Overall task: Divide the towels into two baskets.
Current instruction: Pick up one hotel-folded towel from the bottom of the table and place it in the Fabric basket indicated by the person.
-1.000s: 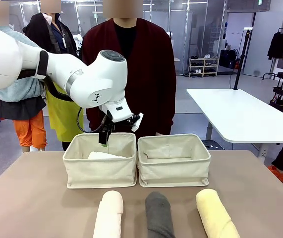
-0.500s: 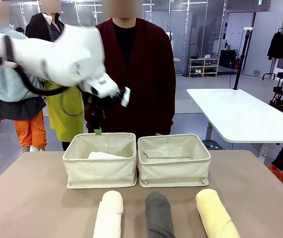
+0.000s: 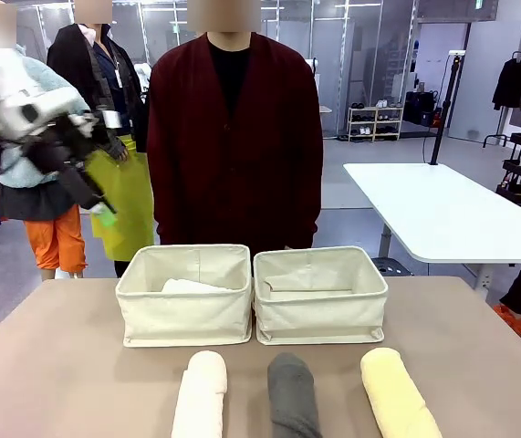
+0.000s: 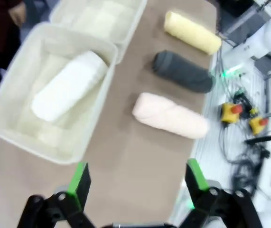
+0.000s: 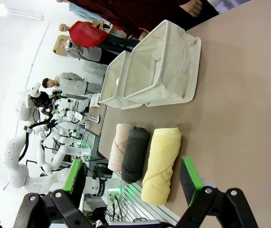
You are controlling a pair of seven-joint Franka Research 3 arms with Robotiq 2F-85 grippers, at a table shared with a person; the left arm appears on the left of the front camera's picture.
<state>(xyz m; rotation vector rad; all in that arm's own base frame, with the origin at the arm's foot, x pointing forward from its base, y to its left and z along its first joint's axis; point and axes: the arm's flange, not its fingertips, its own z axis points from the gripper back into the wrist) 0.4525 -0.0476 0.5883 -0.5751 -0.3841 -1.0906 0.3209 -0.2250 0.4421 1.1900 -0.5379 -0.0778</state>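
Note:
A white towel [image 3: 191, 286] lies in the left basket [image 3: 184, 315]; the right basket [image 3: 321, 315] beside it holds no roll that I can see. Three more towels lie in a row at the table's near edge: cream [image 3: 199, 397], dark grey [image 3: 293, 399] and pale yellow [image 3: 397, 399]. My left gripper [image 3: 100, 212] hangs high at the far left, blurred, well away from the baskets. Its wrist view shows it open [image 4: 138, 175] and empty above the white towel [image 4: 69, 85] and the cream towel [image 4: 171, 116]. My right gripper [image 5: 131, 178] is open and empty, with the pale yellow towel [image 5: 161, 164] nearest to it.
A person in a dark red cardigan [image 3: 234, 137] stands right behind the baskets, hands down. Bare brown tabletop [image 3: 59, 365] lies left and right of the baskets. A white table [image 3: 442, 210] stands farther off on the right.
My left arm has lifted from over the left basket and swung up and to the left. The white towel stays in that basket. The three front towels have not moved.

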